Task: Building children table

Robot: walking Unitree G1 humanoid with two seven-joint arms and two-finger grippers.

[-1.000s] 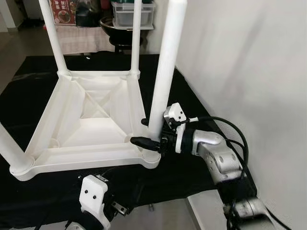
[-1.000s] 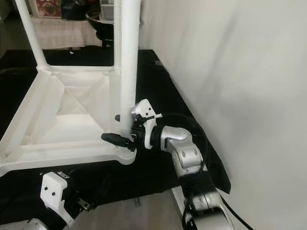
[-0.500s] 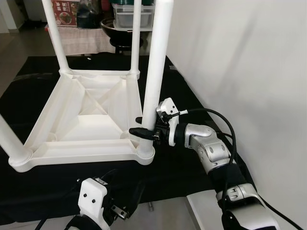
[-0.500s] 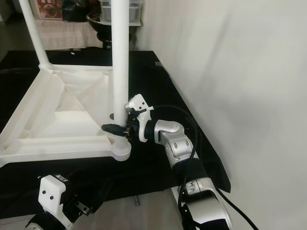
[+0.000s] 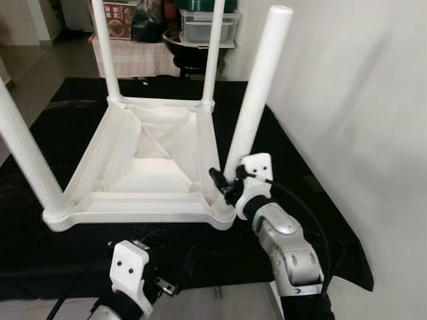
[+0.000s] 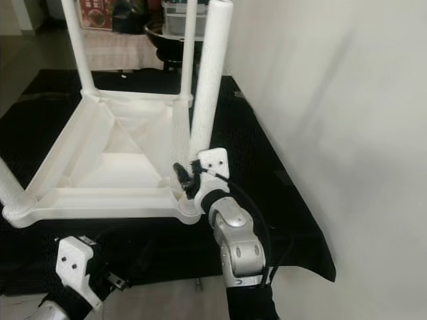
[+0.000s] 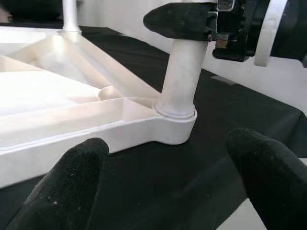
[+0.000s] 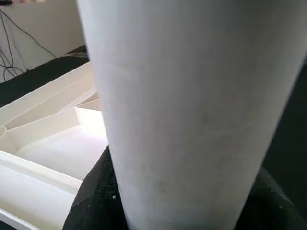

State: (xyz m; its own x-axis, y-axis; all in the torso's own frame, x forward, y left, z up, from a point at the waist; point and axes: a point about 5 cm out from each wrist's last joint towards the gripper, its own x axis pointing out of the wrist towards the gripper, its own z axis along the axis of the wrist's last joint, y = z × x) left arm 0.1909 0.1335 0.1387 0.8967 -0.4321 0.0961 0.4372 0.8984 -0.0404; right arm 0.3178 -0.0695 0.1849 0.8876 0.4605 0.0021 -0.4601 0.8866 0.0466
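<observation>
Left eye view: white children's table (image 5: 150, 167) lay upside down on a black cloth (image 5: 40, 253), legs up. Right gripper (image 5: 223, 187) was clamped round the base of the near right leg (image 5: 257, 100), just above its corner socket; leg tilted a little to the right. Left gripper (image 5: 163, 287) hovered low at the near edge, near the table's rim, apart from it.

Right eye view: same scene, with a pale wall (image 6: 347, 133) on the right and a covered stand (image 6: 127, 50) beyond the far end of the cloth.

Left wrist view: two black fingertips (image 7: 62, 187) stood wide apart, holding nothing, facing the table's near right corner.

Right wrist view: white leg (image 8: 192, 105) sat close between the black fingers (image 8: 96, 196), gripped on both sides.
</observation>
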